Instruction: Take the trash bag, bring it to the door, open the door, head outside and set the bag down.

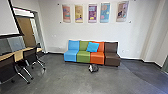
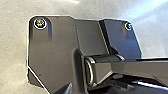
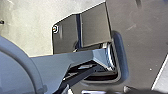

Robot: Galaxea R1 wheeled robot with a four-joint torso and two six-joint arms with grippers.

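Looks like 0% done: probable trash bag (image 1: 94, 68) is on the floor (image 1: 62, 80), well ahead of both jaws and just by the sofa (image 1: 97, 58), not gripped; can't tell if jaws are open or closed; pickup, carry, exit, set-down all left.

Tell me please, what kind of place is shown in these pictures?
Probably a lounge or meeting corner of an office: a sofa of blue, green, orange and brown seats stands by the white wall, five colourful rectangular posters hang above, and black chairs with metal legs stand at a light wood-coloured table.
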